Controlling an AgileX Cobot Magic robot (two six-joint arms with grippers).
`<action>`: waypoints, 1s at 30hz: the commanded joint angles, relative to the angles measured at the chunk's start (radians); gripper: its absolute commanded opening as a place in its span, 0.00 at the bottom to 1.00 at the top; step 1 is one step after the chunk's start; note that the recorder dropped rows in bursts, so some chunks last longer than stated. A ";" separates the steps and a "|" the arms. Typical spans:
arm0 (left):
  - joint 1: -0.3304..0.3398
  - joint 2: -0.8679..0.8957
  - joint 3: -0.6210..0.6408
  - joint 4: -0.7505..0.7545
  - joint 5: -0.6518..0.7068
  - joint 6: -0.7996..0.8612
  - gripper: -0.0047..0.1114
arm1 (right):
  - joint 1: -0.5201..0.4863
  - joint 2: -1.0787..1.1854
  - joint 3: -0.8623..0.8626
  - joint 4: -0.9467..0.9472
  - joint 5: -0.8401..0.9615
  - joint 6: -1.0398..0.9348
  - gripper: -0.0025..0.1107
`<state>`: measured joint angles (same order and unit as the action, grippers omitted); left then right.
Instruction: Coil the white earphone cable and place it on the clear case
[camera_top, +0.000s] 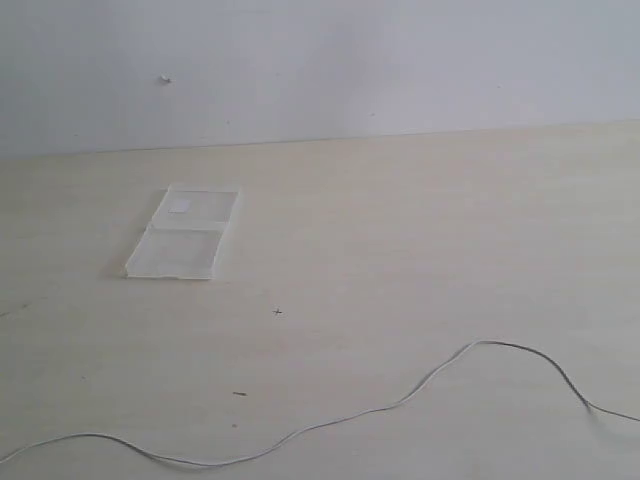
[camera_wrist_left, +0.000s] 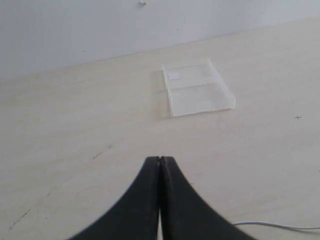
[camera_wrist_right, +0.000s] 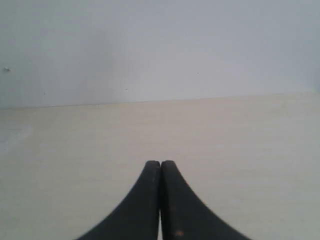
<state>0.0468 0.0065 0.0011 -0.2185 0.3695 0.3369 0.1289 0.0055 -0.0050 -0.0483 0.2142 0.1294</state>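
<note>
The white earphone cable (camera_top: 330, 423) lies stretched in a long wavy line across the near part of the table, running off both sides of the exterior view; its earbuds, remote and plug are out of view. A short piece of the cable (camera_wrist_left: 280, 226) shows beside my left gripper. The clear case (camera_top: 185, 233) lies open and flat at the far left, its small white label on the far half; it also shows ahead of my left gripper as the case (camera_wrist_left: 196, 90). My left gripper (camera_wrist_left: 159, 159) is shut and empty. My right gripper (camera_wrist_right: 160, 163) is shut and empty, facing bare table and wall.
The pale wooden table (camera_top: 420, 250) runs back to a plain white wall (camera_top: 350, 60). A few small dark specks (camera_top: 277, 311) mark the surface. Neither arm shows in the exterior view.
</note>
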 joint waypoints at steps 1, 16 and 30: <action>0.002 -0.006 -0.001 -0.001 -0.002 -0.004 0.04 | -0.006 -0.006 0.005 -0.003 -0.015 0.002 0.02; 0.002 -0.006 -0.001 -0.001 -0.002 -0.004 0.04 | -0.006 -0.006 0.005 -0.003 -0.015 0.002 0.02; 0.002 -0.006 -0.001 -0.001 -0.002 -0.004 0.04 | -0.006 -0.006 0.005 -0.043 -0.019 -0.034 0.02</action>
<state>0.0468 0.0065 0.0011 -0.2185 0.3695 0.3369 0.1289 0.0055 -0.0050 -0.0502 0.2142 0.1294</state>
